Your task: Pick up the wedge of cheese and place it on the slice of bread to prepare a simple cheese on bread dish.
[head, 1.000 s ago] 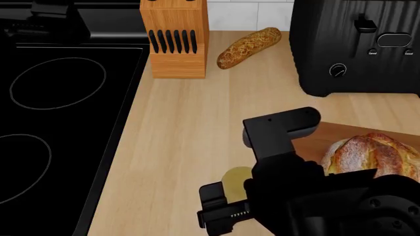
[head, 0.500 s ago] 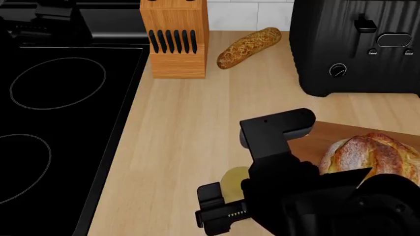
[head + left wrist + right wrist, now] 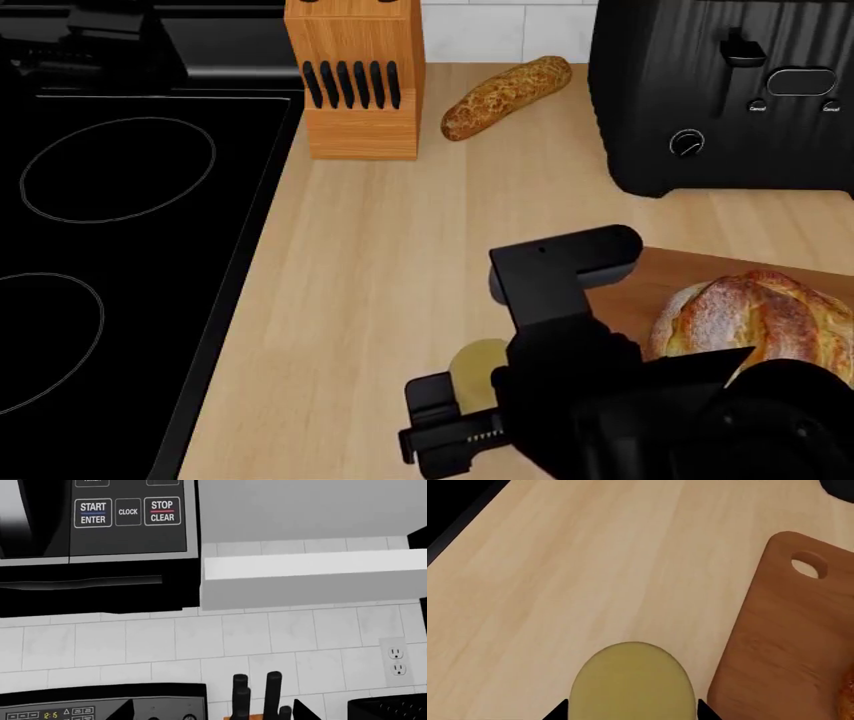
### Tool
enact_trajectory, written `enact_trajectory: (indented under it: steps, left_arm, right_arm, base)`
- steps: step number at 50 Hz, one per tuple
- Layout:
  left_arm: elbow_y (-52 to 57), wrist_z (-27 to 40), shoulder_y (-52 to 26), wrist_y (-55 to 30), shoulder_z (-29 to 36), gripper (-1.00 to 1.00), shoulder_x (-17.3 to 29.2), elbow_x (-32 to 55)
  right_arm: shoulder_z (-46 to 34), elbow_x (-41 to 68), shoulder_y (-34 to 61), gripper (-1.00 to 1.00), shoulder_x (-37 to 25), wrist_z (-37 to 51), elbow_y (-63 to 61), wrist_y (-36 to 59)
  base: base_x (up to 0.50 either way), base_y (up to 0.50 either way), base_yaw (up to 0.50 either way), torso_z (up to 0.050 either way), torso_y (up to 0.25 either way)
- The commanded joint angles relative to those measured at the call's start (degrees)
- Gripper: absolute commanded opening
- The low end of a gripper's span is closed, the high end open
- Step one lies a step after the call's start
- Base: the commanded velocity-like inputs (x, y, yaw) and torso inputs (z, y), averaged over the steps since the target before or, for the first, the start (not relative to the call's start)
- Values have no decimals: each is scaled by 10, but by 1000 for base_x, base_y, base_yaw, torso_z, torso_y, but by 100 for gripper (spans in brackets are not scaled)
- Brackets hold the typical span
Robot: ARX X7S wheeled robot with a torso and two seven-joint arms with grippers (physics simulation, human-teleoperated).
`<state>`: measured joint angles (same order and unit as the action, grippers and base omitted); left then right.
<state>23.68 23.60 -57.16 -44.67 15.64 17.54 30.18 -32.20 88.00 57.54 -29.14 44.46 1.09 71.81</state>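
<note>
The wedge of cheese (image 3: 632, 685), pale yellow and rounded, lies on the light wood counter just left of a brown cutting board (image 3: 787, 630). My right gripper (image 3: 632, 712) is closed on the cheese, with a dark fingertip against each side. In the head view my right arm covers most of the cheese (image 3: 475, 372). The slice of bread (image 3: 754, 315), a round crusty floured loaf, sits on the board (image 3: 641, 290) to the right. My left gripper (image 3: 213, 716) is open and empty, raised and facing the back wall.
A knife block (image 3: 354, 80), a speckled baguette (image 3: 507, 97) and a black toaster (image 3: 727, 95) stand along the back of the counter. The black cooktop (image 3: 120, 230) borders the counter on the left. A microwave (image 3: 100, 520) hangs above the range.
My right arm has barely moved over the cheese. The cheese and the loaf have not moved.
</note>
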Motion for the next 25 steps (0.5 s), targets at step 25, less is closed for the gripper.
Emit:
enact_trajectory:
  steps: [25]
  left_arm:
    - [1, 5, -1, 4, 2, 100, 4, 6]
  right_arm:
    - [26, 148, 65, -100, -25, 144, -82, 23]
  base:
    - [0, 0, 0, 0, 0]
